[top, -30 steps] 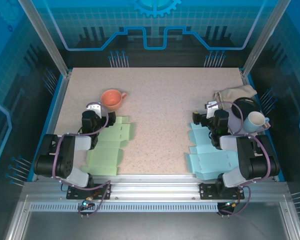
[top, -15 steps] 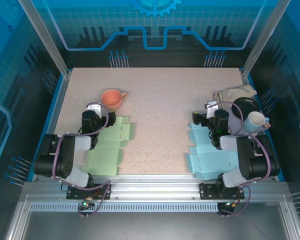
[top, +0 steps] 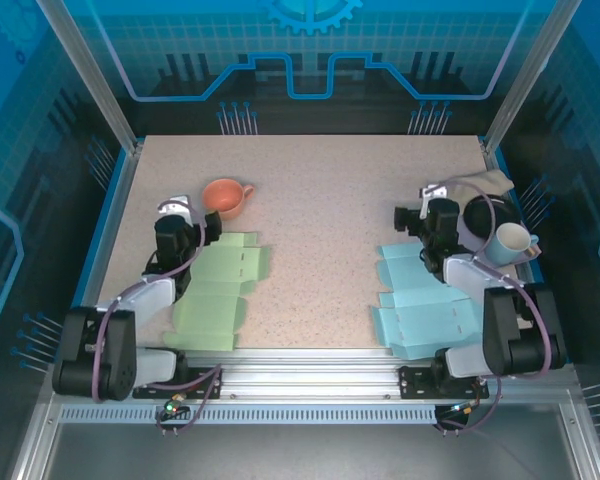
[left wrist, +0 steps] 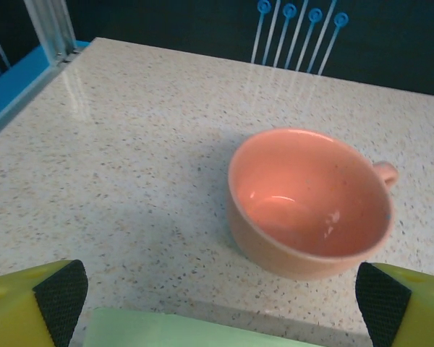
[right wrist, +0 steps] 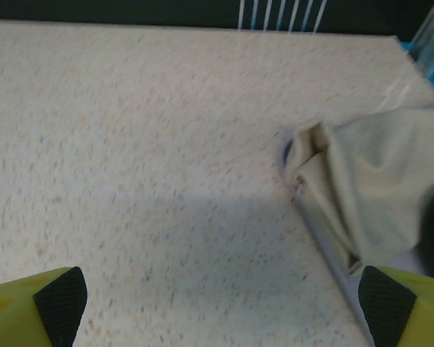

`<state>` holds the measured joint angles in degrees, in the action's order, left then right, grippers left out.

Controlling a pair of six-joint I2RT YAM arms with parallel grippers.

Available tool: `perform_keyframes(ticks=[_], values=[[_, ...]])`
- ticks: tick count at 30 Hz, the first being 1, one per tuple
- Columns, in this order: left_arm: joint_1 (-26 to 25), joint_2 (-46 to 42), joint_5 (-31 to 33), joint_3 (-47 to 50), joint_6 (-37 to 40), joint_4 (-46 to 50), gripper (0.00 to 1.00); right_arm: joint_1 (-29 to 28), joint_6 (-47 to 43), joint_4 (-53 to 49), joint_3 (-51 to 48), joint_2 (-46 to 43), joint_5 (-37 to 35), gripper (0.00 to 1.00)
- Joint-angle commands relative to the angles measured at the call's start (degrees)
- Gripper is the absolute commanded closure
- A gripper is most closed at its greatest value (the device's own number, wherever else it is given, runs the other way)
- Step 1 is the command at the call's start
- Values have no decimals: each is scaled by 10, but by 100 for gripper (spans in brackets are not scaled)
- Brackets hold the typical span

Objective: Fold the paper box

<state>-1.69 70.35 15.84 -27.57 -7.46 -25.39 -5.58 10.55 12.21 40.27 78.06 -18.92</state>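
Speckled table (top: 320, 200) runs open between left claw (left wrist: 218, 300) and right claw (right wrist: 220, 300), both seemingly spread.

You've got a speckled, stone-look bench (top: 320, 200) with a faint sheen, and the orange cup (left wrist: 311, 202) looks glazed and glossy. Your green paper box (top: 215, 290) is matt card, the beige cloth (right wrist: 369, 181) soft and creased, the pads (left wrist: 61, 296) on your left end effector (left wrist: 220, 300) black and grainy.
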Motion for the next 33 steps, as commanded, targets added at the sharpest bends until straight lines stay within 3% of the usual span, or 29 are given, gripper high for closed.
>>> perform_keyframes(ticks=[1, 5, 10, 13, 19, 27, 33], values=[[-9, -33, 50, -44, -75, 122, 1, -7, 146, -264, 93, -14, -70, 0], [-31, -71, 32, -94, -144, 234, 1, -32, 258, -463, 162, -5, -68, 0], [-127, -107, 36, -114, -206, 327, 1, -127, 318, -477, 105, -66, -78, 0], [-206, -106, 54, -110, -221, 334, 1, -167, 357, -455, 34, -98, -59, 0], [-301, -77, 74, -107, -236, 314, 1, -199, 371, -410, -42, -105, -32, 0], [-343, -92, 87, -70, -254, 291, 1, -206, 366, -307, -94, -66, 38, 0], [-348, -95, 93, -49, -260, 269, 1, -213, 360, -166, -101, 6, 123, 0]])
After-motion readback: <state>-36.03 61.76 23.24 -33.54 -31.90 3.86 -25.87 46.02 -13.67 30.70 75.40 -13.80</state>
